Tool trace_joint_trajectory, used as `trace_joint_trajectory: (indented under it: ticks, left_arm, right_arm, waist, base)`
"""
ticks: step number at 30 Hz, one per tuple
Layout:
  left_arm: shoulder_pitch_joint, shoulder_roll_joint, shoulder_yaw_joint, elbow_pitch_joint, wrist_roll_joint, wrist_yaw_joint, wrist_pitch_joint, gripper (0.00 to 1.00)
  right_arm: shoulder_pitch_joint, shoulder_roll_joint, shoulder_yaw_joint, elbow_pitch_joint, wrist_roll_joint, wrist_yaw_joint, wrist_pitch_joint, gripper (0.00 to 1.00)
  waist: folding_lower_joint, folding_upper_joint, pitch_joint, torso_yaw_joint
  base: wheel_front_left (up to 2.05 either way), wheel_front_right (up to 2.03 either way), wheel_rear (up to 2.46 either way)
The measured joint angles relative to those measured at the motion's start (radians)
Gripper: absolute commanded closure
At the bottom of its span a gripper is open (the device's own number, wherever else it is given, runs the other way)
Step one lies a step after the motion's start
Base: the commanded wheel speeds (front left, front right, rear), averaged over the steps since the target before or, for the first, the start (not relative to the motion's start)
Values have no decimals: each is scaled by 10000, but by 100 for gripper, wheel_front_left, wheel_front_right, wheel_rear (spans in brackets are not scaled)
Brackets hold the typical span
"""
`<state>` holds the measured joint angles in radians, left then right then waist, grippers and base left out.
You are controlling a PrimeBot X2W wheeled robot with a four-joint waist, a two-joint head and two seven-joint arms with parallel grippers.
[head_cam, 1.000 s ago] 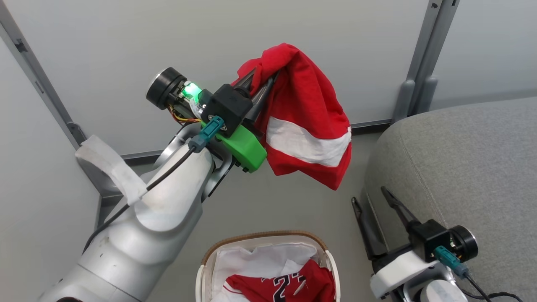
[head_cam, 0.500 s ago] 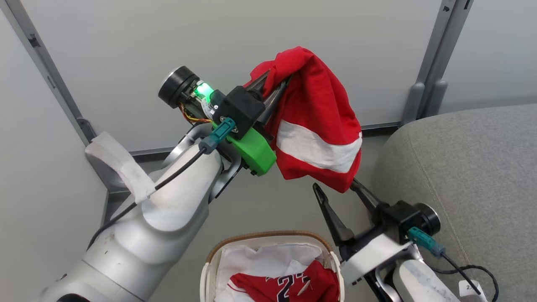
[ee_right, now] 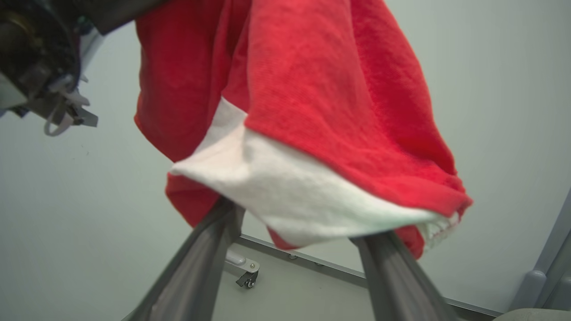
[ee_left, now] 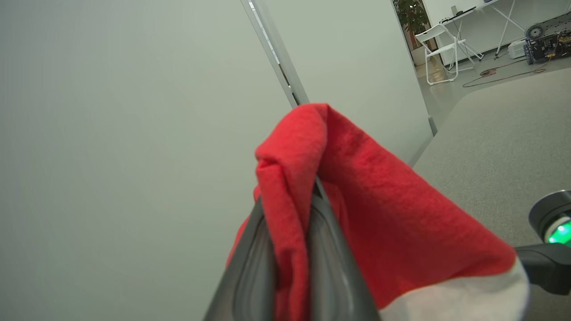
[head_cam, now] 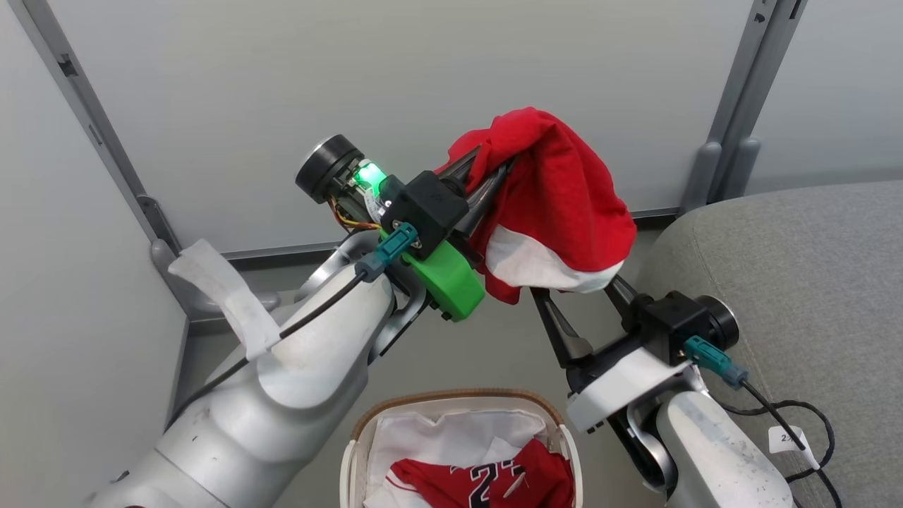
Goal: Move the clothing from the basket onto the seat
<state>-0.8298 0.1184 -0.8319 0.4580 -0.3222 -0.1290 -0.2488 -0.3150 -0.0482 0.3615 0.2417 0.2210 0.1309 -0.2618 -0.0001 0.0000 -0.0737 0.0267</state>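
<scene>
At twelve o'clock from the cream plastic basket (head_cam: 451, 395), our left fingers (ee_left: 250, 276) clamp the red white-striped garment (head_cam: 564, 197); our spread right fingers (ee_right: 196, 267) underneath may snag it.

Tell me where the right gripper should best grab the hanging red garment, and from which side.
Probably the white stripe at the bottom of the red garment, approached from below. The left gripper pinches its top, so the cloth drapes down, and the open right gripper sits just beneath that edge.
</scene>
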Motion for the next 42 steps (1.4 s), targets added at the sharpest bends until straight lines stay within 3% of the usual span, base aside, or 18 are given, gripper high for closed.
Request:
trace_joint_trajectory:
  ticks: [1, 2, 3, 4, 17, 18, 19, 21, 22, 42]
  left_arm:
    - [16, 2, -15, -2, -15, 0, -2, 100]
    - [53, 6, -21, 2, -35, 0, -4, 100]
    - [99, 10, -27, 8, -56, 0, -4, 100]
    - [155, 19, -31, 23, -111, 0, -8, 100]
    - [745, 224, 230, 165, -564, 73, -88, 100]
    - [819, 222, 242, 153, -600, 73, -90, 88]
    - [906, 224, 238, 153, -629, 73, -90, 82]
    - [1104, 219, 251, 136, -702, 73, -92, 45]
    - [1237, 209, 278, 119, -775, 73, -111, 0]
    - [4115, -79, 1174, 552, -1139, 174, -151, 0]
  right_arm:
    - [-54, 2, 31, 48, 6, 0, 0, 61]
    - [-80, 2, 33, 77, 46, 0, 0, 80]
    - [-86, 6, 21, 77, 96, 0, 0, 93]
    - [-88, 4, 8, 77, 121, 0, 0, 100]
    - [39, 4, -245, -167, 334, 0, 2, 100]
    - [48, 2, -288, -203, 334, 0, 0, 100]
    - [63, 2, -328, -236, 334, 0, 2, 100]
    - [92, 2, -426, -309, 332, 0, 0, 100]
    - [96, 2, -481, -339, 326, 0, 0, 100]
    - [244, -2, -1856, -671, -424, 0, 2, 100]
  waist:
    - [0, 0, -4, 8]
    - [0, 0, -7, 14]
    - [0, 0, -9, 18]
    - [0, 0, -11, 20]
    - [1, 0, 19, -194]
    - [1, 0, 24, -208]
    - [0, 0, 30, -225]
    - [0, 0, 46, -248]
    - [0, 0, 59, -256]
    - [0, 0, 383, -320]
  base:
    - [0, 0, 0]
    - [0, 0, 0]
    - [0, 0, 0]
    - [0, 0, 0]
    - [0, 0, 0]
    - [0, 0, 0]
    - [0, 0, 0]
    - [0, 0, 0]
    - [0, 0, 0]
    - [0, 0, 0]
